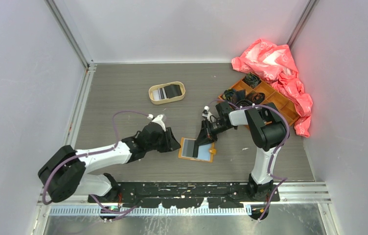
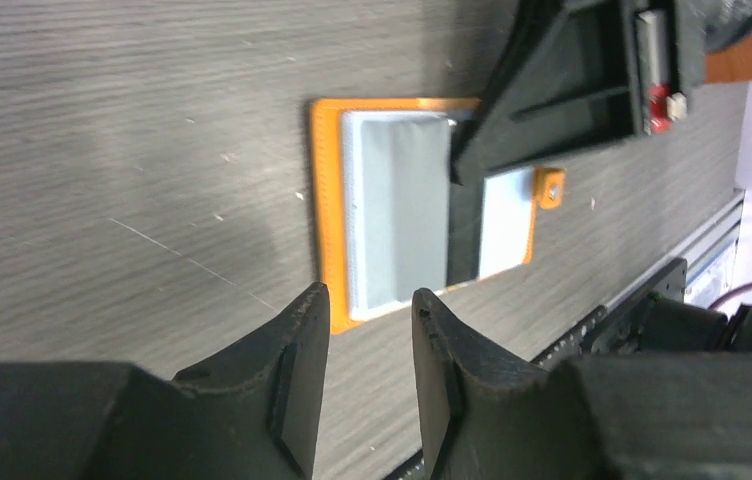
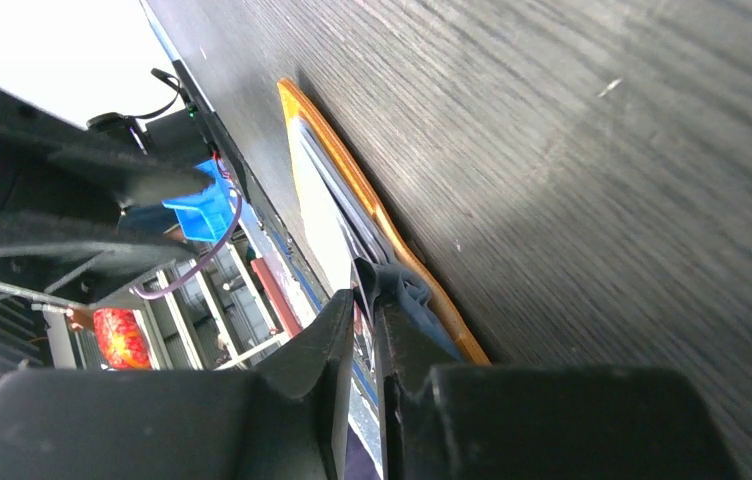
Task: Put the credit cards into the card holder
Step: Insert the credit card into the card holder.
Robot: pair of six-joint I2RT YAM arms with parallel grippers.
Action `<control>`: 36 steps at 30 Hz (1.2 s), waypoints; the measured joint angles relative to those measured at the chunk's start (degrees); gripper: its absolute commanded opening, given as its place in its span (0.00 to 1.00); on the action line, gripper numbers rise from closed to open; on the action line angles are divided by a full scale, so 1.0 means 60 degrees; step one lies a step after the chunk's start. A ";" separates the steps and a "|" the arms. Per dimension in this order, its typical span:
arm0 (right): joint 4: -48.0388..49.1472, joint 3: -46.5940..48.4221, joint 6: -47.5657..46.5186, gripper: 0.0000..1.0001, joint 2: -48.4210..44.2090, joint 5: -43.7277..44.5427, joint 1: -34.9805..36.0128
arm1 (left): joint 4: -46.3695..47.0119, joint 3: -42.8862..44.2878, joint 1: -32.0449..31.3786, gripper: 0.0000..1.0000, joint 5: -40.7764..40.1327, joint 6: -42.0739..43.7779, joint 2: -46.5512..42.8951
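The orange card holder [image 1: 182, 152] lies open on the table between the arms, its pale grey-blue inside up; it also shows in the left wrist view [image 2: 327, 200] and the right wrist view [image 3: 382, 215]. My right gripper [image 1: 202, 143] is down on its right half, shut on a thin card [image 3: 359, 283] seen edge-on at a grey pocket. My left gripper [image 1: 176, 145] is open and empty just left of the holder, fingertips [image 2: 317, 305] near its edge. A striped card [image 1: 158, 92] and a black card [image 1: 173, 90] lie in the oval tan tray [image 1: 167, 102].
A large orange compartmented box [image 1: 275, 98] with dark parts stands at the back right, with a crumpled pink plastic bag [image 1: 275, 61] behind and beside it. A black mounting rail [image 1: 192, 188] runs along the near edge. Grey walls close in the left, back and right.
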 measured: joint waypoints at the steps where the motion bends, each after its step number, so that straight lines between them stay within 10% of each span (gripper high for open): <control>1: -0.0011 0.0000 0.0000 0.19 0.0000 0.0000 0.0000 | -0.0084 0.0033 -0.0138 0.35 -0.0084 0.0018 -0.0149; 14: -0.0055 0.0018 -0.0044 0.19 0.0044 0.0000 0.0000 | -0.0379 0.2776 -0.3206 0.27 -0.1770 0.0284 0.1880; 36: -0.0280 0.0157 -0.0175 0.20 0.0098 0.0033 0.0007 | -0.1643 0.4976 -0.3304 0.32 -0.3169 0.0539 0.4783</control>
